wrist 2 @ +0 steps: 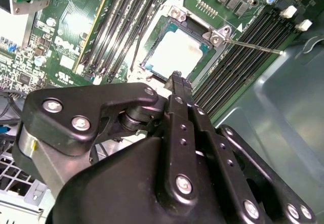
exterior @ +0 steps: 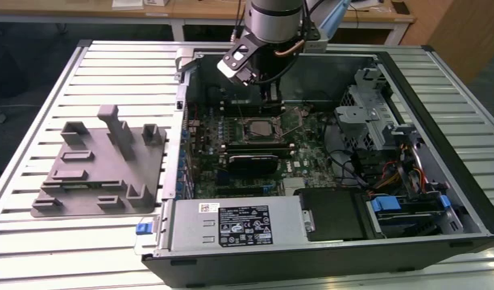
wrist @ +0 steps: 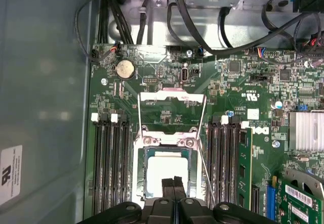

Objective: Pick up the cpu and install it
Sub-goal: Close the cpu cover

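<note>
Small silvery-grey square cpu [wrist: 162, 166] sits in the motherboard socket [wrist: 167, 150]. Black hand [wrist: 173, 182], fingers together and empty, hangs over the cpu's edge.

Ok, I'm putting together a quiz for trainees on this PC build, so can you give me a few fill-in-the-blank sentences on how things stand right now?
1. The cpu lies flat in the motherboard's ____.
2. The gripper is just above it, its fingers ____ with nothing between them.
3. The grey tray sits on the exterior view's ____, beside the computer case.

Missing words: socket; shut; left.
</note>
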### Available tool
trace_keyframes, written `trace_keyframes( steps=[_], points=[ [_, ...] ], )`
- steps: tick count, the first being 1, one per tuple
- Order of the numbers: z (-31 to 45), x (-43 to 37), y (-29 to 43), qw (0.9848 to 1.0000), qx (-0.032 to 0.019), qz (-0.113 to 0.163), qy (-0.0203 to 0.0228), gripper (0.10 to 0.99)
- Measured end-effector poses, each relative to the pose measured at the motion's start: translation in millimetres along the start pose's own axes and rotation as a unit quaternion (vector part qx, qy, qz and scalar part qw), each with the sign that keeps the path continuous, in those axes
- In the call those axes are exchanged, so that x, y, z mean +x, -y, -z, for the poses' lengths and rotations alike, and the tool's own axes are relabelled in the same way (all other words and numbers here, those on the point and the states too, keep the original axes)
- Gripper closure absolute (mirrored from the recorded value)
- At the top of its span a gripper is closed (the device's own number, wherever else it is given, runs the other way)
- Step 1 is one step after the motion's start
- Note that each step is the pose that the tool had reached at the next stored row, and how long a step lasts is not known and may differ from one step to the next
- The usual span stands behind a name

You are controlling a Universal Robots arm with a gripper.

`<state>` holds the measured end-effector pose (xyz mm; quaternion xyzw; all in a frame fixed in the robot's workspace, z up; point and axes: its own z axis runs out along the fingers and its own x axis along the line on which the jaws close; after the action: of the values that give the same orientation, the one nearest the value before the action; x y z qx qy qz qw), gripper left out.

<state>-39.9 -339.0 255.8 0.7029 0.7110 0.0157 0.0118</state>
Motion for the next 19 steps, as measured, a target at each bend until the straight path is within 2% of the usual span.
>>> trace_keyframes(
  steps=[19],
  points=[
    [-0.7,-0.2,-17.2,1.0000,0.0000,0.000,0.0000,0.980]
  ],
)
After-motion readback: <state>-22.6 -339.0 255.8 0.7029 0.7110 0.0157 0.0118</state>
